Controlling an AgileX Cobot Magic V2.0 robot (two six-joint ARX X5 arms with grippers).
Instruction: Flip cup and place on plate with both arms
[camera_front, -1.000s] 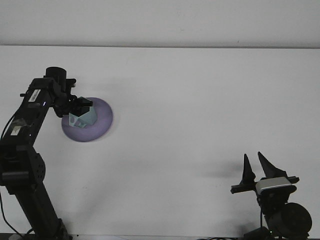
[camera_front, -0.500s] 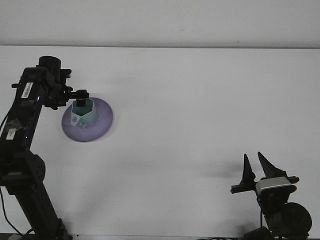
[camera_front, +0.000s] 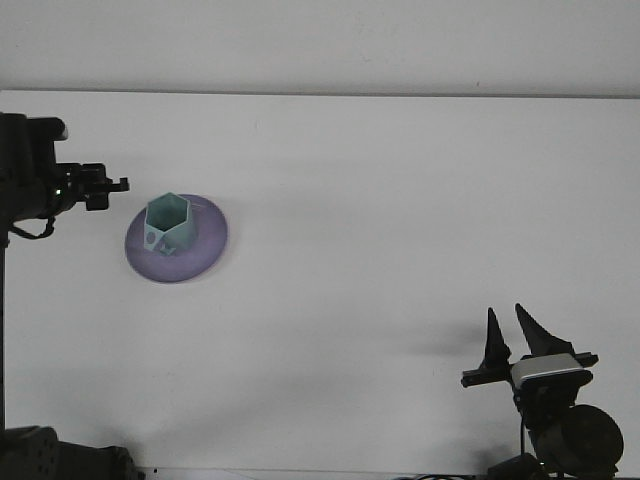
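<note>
We see two arms, both built of matte black parts. The left arm (camera_front: 30, 180) shows blocky black housings at the picture's edge, a thin black cable looping beneath them, and a small green light on its side. Its gripper (camera_front: 105, 190) is a short black bracket whose fingers we cannot make out. The right gripper (camera_front: 512, 335) has two pointed, fin-shaped black fingers above a silver-grey block (camera_front: 545, 369) and a round black housing (camera_front: 585, 440).

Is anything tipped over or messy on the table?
No, nothing stands out. The green cup stands upright, mouth up, on the purple plate, sitting toward the plate's left side. Nothing is spilled. The left gripper is off to the left, apart from the cup.
</note>
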